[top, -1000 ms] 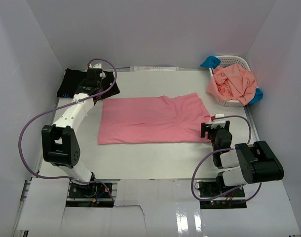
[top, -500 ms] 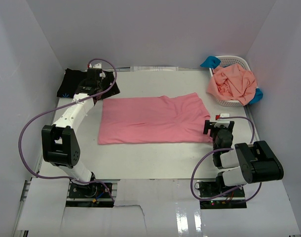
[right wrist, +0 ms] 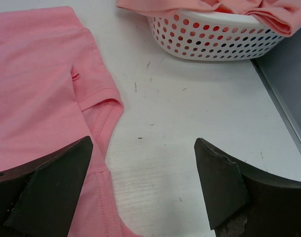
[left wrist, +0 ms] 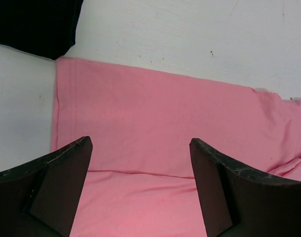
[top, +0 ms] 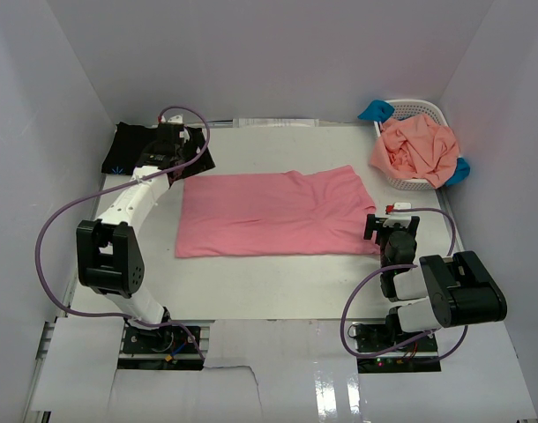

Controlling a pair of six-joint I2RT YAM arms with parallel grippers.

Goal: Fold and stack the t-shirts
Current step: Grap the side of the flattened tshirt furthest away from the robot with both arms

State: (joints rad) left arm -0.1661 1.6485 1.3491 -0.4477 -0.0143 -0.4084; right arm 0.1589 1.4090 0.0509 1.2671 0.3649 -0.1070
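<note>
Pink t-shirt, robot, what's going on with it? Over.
Left pincer open, right pincer open, both empty. Pink t-shirt flat on table, not stacked yet. White basket off to the side, nothing blocking.

The left arm [top: 132, 198] reaches far forward from its base. The left gripper [left wrist: 139, 143] hangs with its jaws wide apart, empty. The right arm [top: 450, 295] sits folded close to its base. The right gripper [right wrist: 143, 142] points forward and down, jaws wide apart, empty.
</note>
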